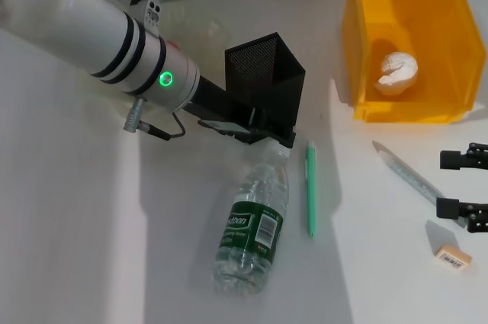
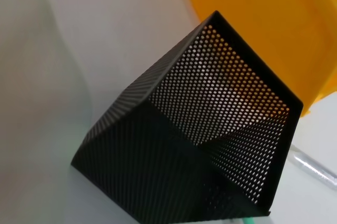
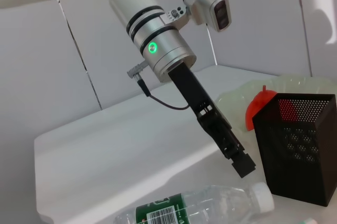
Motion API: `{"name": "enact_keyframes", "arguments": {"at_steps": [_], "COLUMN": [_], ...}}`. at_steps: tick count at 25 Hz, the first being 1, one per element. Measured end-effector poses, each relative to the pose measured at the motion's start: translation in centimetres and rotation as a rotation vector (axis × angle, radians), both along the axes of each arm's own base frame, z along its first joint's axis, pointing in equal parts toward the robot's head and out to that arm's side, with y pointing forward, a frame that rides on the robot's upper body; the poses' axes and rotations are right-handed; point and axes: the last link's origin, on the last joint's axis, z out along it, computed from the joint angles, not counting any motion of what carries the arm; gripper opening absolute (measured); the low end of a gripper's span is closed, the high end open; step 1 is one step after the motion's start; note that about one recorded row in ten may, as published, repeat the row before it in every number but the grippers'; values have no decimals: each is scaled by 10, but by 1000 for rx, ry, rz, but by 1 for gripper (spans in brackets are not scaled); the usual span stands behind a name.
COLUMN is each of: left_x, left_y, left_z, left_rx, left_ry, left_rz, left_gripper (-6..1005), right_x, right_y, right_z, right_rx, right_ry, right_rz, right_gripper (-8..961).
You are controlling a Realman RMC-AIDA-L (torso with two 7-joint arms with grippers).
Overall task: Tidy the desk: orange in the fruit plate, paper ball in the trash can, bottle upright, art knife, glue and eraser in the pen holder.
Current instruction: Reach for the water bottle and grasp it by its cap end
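Observation:
The bottle (image 1: 252, 232) lies on its side on the white desk, its cap toward the black mesh pen holder (image 1: 267, 84). My left gripper (image 1: 248, 129) hovers low between the pen holder's base and the bottle's cap (image 3: 260, 197). The paper ball (image 1: 396, 72) rests inside the orange-yellow trash can (image 1: 366, 34). A slim green art knife (image 1: 311, 190) lies right of the bottle. A clear glue stick (image 1: 408, 171) and the beige eraser (image 1: 454, 257) lie beside my right gripper (image 1: 461, 184), which is open and empty. The orange (image 3: 258, 110) sits in the fruit plate (image 3: 237, 95) behind the pen holder.
My left arm (image 1: 99, 30) stretches across the back left of the desk, with a cable (image 1: 164, 132) hanging under the wrist. The trash can stands at the back right. A grey wall rises behind the desk.

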Motion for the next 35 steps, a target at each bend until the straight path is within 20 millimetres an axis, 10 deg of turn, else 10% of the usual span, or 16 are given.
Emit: {"name": "enact_keyframes", "arguments": {"at_steps": [35], "left_x": [-10], "left_y": [-6], "left_z": [-25], "left_rx": [27], "left_ry": [20], "left_rz": [-42], "left_gripper": [807], "right_x": [6], "right_y": [-4], "right_z": [1], "right_rx": [47], "right_ry": [9], "right_rz": [-16], "right_gripper": [800]}}
